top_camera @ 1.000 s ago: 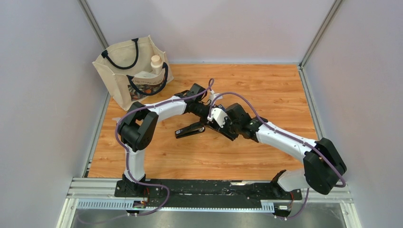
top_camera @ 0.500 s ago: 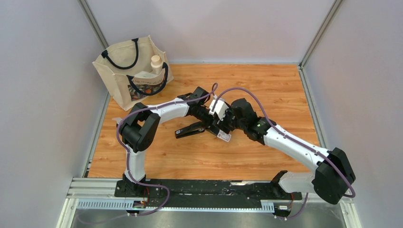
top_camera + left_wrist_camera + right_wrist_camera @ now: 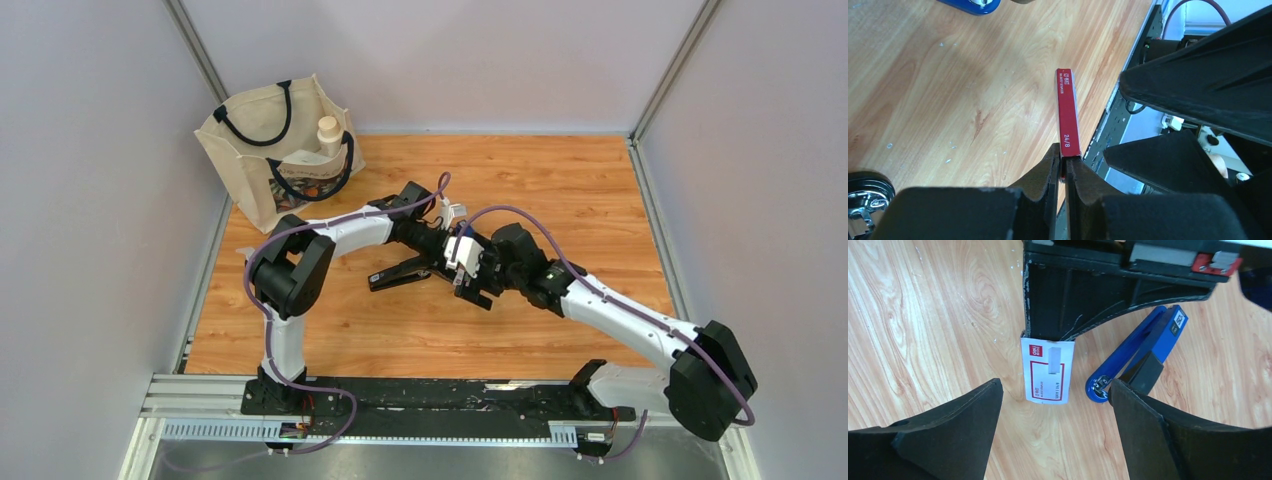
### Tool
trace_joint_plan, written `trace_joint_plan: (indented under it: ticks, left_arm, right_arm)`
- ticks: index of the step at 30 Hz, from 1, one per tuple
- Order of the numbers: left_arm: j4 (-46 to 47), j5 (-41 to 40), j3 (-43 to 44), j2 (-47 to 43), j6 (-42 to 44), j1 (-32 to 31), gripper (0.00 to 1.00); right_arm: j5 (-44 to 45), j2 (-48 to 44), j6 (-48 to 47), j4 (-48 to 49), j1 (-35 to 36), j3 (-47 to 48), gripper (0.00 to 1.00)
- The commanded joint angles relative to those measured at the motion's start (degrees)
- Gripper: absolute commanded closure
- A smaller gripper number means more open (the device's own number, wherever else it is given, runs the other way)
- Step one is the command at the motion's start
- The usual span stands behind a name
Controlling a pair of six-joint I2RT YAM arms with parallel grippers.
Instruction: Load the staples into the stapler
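Note:
The staples (image 3: 1045, 371), a small flat white box with red print, hang upright just above the wooden table. My left gripper (image 3: 1063, 159) is shut on the box's upper end, and the left wrist view shows its red edge (image 3: 1068, 117). My right gripper (image 3: 1055, 385) faces the box with its jaws wide open, one on each side, touching nothing. The blue stapler (image 3: 1138, 355) with the black top lies opened in a V on the table right of the box. From above it is mostly hidden by the grippers (image 3: 400, 272).
A canvas tote bag (image 3: 280, 150) holding a white bottle (image 3: 329, 135) stands at the table's back left corner. A dark object with shiny metal (image 3: 863, 200) sits at the lower left of the left wrist view. Grey walls close in the table.
The right gripper's jaws spread wide and let go of the staples box. The left gripper closed a little on the box. The right arm shifted slightly towards the near side.

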Motion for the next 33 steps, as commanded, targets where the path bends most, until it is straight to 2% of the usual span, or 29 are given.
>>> trace_joint_plan:
  ticks: [1, 10, 14, 18, 21, 24, 33]
  left_arm:
    - [2.8, 2.4, -0.6, -2.5, -1.1, 0.2, 0.85]
    - [5.0, 4.0, -1.9, -3.6, -2.7, 0.2, 0.85]
    - [6.7, 4.7, -2.4, -4.2, -4.3, 0.2, 0.85]
    - [7.5, 4.7, -2.8, -4.9, -4.9, 0.2, 0.85]
    - [7.7, 4.5, -3.0, -5.3, -4.9, 0.3, 0.85]
    - [7.8, 4.3, -3.1, -5.7, -5.1, 0.7, 0.84]
    - [7.7, 3.9, -3.6, -8.1, -5.1, 2.6, 0.79]
  right_arm:
    - [-0.7, 3.0, -0.3, 1.9, -0.1, 0.8, 0.15]
    - [3.4, 7.0, 1.0, 5.5, -0.1, 1.6, 0.13]
    - [3.5, 8.4, 1.2, 5.7, -0.1, 1.8, 0.17]
    - [3.1, 8.9, 1.3, 5.7, 0.0, 1.9, 0.25]
    - [3.1, 8.5, 1.1, 5.5, 0.0, 1.5, 0.45]
    - [3.3, 7.0, 0.8, 5.7, 0.0, 0.7, 0.56]
    - [3.5, 5.2, 0.5, 5.2, -0.7, -0.7, 0.61]
